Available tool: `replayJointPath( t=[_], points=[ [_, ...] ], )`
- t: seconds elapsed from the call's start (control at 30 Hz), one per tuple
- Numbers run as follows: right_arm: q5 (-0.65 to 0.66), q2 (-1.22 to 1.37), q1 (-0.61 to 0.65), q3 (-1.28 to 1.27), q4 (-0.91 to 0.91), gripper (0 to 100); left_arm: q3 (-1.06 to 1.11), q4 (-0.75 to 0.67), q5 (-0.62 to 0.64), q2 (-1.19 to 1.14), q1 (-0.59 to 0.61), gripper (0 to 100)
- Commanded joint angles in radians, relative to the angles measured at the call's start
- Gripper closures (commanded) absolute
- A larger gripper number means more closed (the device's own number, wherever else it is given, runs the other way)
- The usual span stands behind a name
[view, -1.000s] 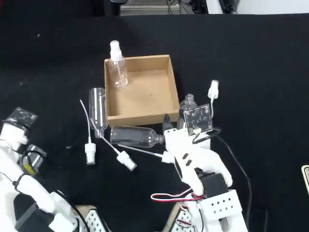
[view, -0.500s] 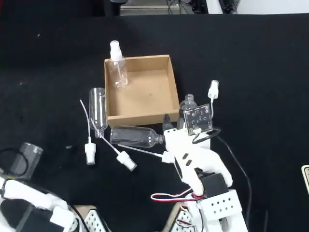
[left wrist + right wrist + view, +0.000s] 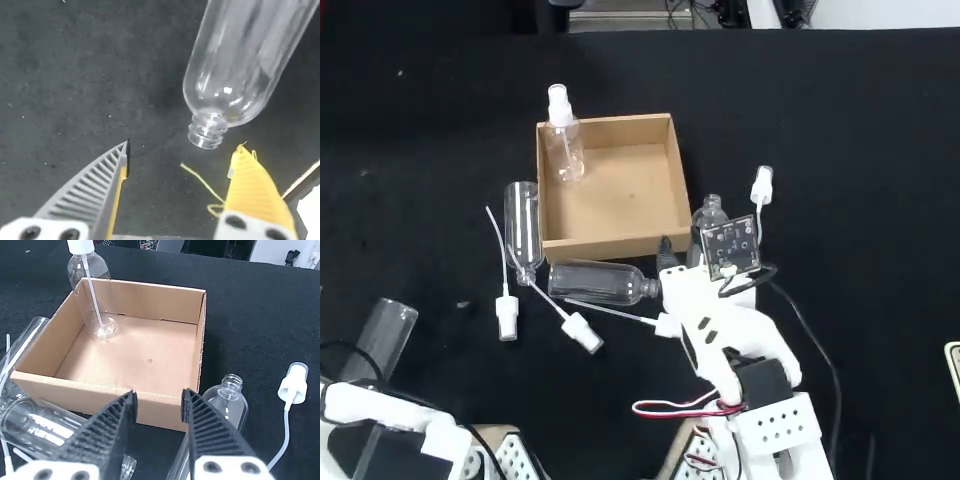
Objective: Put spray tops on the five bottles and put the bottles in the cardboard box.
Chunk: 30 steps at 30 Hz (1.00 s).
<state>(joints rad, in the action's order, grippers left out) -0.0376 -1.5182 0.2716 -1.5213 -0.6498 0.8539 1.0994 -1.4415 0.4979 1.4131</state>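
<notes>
left gripper gapes wide, right gripper half open, both empty, so we'd straddle the loose bottle squarely so it can't roll

A cardboard box, uncapped bottles and loose spray tops are pictured on the black desk, one bottle seemingly upright.
</notes>
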Motion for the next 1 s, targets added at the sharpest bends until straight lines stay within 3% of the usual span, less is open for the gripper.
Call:
replayJointPath(
  t=[0.0,0.13,0.47,0.67,0.8,0.97],
  points=[
    [0.008,-0.03,-0.011,0.036,-0.005,86.5,-0.007,-0.011,-0.068,0.003,0.007,70],
    [0.008,-0.03,-0.011,0.036,-0.005,86.5,-0.005,-0.058,-0.069,0.002,0.007,70],
    [0.008,-0.03,-0.012,0.036,-0.005,86.5,0.223,-0.555,-0.04,0.012,0.008,70],
    [0.008,-0.03,-0.012,0.036,-0.005,86.5,0.171,-0.635,0.253,0.003,-0.036,70],
    [0.008,-0.03,-0.012,0.036,-0.005,86.5,0.153,-0.635,0.511,0.003,-0.134,70],
    [0.008,-0.03,-0.012,0.036,-0.005,86.5,0.14,-0.644,0.743,0.003,-0.26,70]
  ],
)
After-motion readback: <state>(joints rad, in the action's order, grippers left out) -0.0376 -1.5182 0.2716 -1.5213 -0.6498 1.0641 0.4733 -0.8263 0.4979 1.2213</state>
